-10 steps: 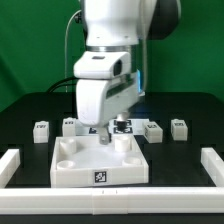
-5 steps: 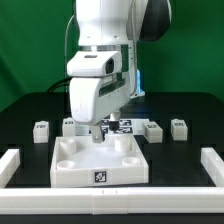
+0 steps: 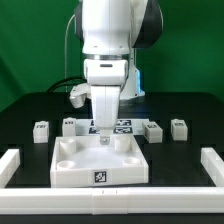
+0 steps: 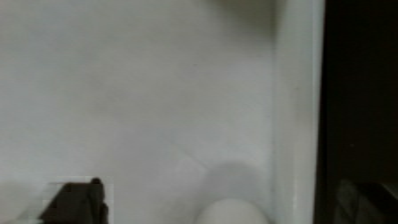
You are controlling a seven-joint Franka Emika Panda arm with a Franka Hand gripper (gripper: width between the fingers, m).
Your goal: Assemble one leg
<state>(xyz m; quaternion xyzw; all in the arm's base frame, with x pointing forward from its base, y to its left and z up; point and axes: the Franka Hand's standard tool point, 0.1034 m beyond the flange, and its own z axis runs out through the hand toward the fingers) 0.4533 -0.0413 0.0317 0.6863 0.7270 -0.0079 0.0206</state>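
White tabletop sits under the gripper, spread and empty; likely next, lower onto the tabletop and pinch its side wall.

**A robotics lab test bench**

This is a robotics lab rig, not a home or a shop. 1 white robot arm stands over a matte black table, with a plain green curtain hung behind as a backdrop. Low white rails fence the work area. Black-and-white square tags mark the parts: 1 on the white tray-like tabletop, others on small white blocks lined up behind it.
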